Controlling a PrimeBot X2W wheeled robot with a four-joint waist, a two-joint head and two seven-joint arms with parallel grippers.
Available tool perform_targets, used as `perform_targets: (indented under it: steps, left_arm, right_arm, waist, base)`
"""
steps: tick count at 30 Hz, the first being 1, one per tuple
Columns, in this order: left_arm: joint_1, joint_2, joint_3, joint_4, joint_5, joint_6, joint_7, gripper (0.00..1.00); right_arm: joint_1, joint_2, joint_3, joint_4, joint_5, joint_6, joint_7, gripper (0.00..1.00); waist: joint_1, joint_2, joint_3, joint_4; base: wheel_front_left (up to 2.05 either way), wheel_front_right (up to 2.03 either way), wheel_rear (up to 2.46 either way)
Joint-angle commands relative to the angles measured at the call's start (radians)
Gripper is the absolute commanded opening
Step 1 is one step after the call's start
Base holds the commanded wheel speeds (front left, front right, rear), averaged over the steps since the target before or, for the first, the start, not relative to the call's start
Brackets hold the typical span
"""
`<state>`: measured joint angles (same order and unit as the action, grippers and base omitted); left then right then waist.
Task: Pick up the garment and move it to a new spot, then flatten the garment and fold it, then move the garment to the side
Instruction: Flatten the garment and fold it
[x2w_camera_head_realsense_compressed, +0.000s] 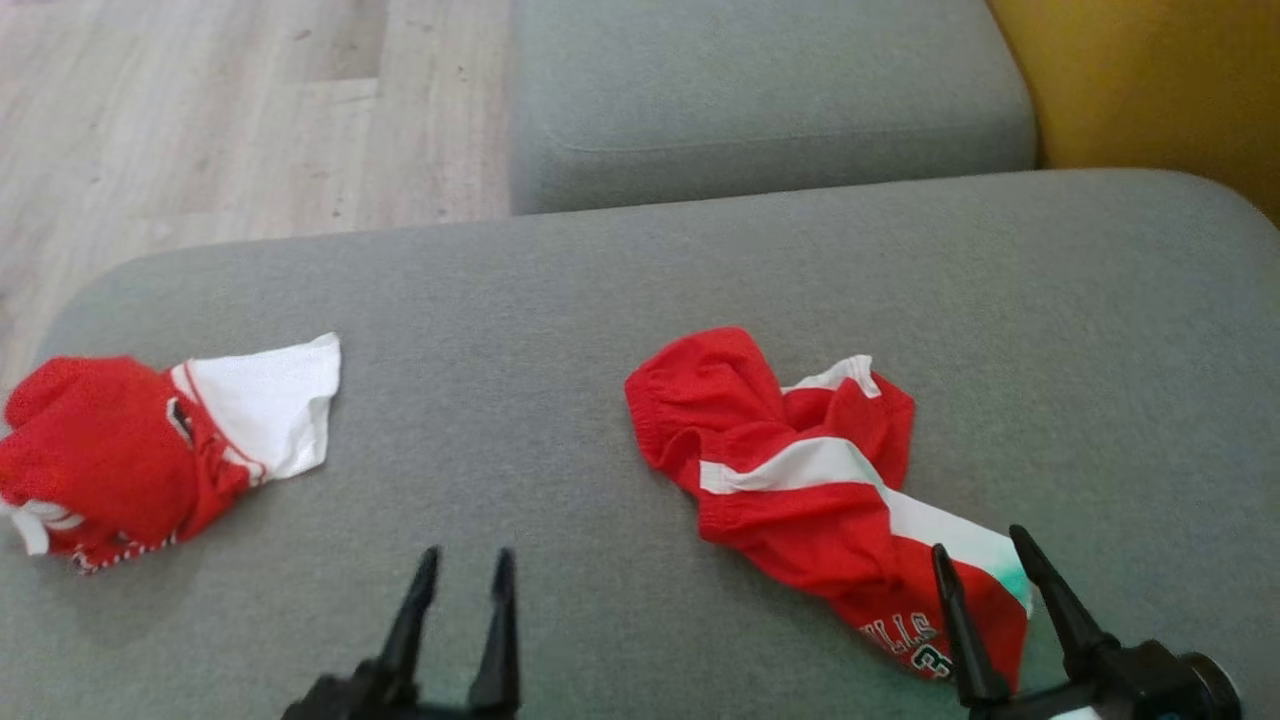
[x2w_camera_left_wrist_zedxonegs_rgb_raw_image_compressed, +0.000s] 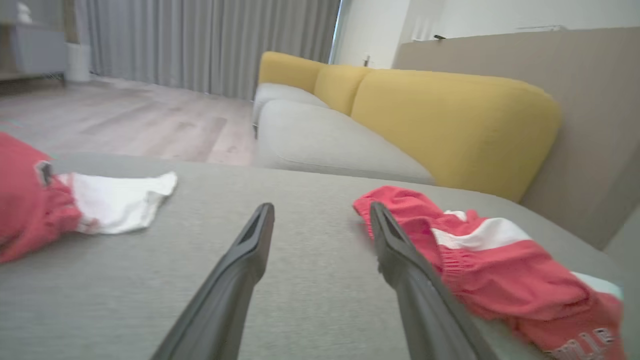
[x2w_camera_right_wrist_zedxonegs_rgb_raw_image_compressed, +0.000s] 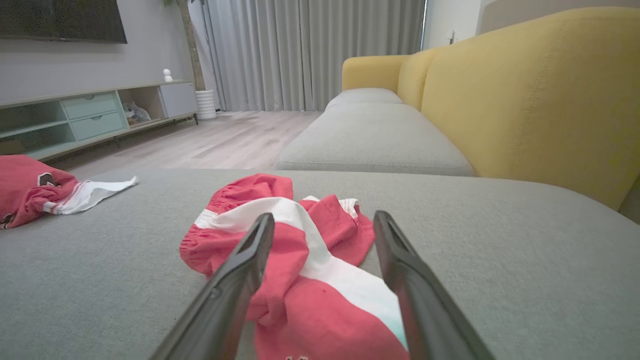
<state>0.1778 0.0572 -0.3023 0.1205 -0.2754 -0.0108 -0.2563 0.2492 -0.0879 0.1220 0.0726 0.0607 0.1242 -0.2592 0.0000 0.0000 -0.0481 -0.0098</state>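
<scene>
Garment (x2w_camera_head_realsense_compressed: 800, 470), crumpled red-and-white shorts, lies on the sofa seat (x2w_camera_head_realsense_compressed: 600, 300) beneath and just ahead of the right claw (x2w_camera_head_realsense_compressed: 979, 540), jaws wide open and empty; the left claw (x2w_camera_head_realsense_compressed: 468, 551), also open, hangs over bare cushion. Move the left claw right to the shorts' near edge and close it there first. Ignore the second red garment (x2w_camera_head_realsense_compressed: 120, 450) well left of the left claw.

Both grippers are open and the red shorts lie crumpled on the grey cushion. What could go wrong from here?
1. The red shorts lie bunched, layers folded over; the open right gripper, over their lettered end, might pinch one layer only and lift them twisted.
2. A second red and white garment sits at the left edge of the grey cushion; moving the shorts that way could tangle the two or push it off.
</scene>
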Motion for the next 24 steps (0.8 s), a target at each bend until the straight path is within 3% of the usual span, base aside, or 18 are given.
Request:
perform_targets:
  steps: [1,5,6,13,16,24]
  left_arm:
    - [-0.107,-0.007,-0.008,0.007,-0.082,-0.022,-0.005,1.0]
    - [-0.242,-0.007,-0.113,0.103,-0.282,-0.064,0.041,1.0]
    - [-0.242,-0.007,-0.113,0.103,-0.282,-0.064,0.041,1.0]
    - [-0.437,-0.007,-0.251,0.179,-0.593,-0.1,0.248,1.0]
    - [-0.48,-0.004,-0.269,0.22,-0.614,-0.097,0.308,1.0]
    - [-0.488,0.025,-0.28,0.277,-0.573,-0.059,0.307,1.0]
  right_arm:
    - [-0.053,-0.023,0.018,-0.03,-0.007,0.007,-0.003,1.0]
    - [-0.071,-0.007,-0.015,-0.053,-0.008,0.007,-0.003,1.0]
    - [-0.071,-0.007,-0.015,-0.053,-0.008,0.007,-0.003,1.0]
    - [-0.109,0.006,-0.031,-0.08,-0.027,0.007,-0.003,1.0]
    - [-0.12,0.009,-0.032,-0.085,-0.03,0.007,-0.003,1.0]
    - [-0.12,0.02,-0.043,-0.094,-0.025,0.007,-0.003,1.0]
  waist:
    - [0.0,0.0,0.02,-0.029]
    - [0.0,0.0,0.055,-0.08]
    - [0.0,0.0,0.055,-0.08]
    - [0.0,0.0,0.12,-0.166]
    - [0.0,0.0,0.131,-0.2]
    - [0.0,0.0,0.136,-0.258]
  base:
    - [0.0,0.0,0.0]
    - [0.0,0.0,0.0]
    - [0.0,0.0,0.0]
    - [0.0,0.0,0.0]
    - [0.0,0.0,0.0]
    - [0.0,0.0,0.0]
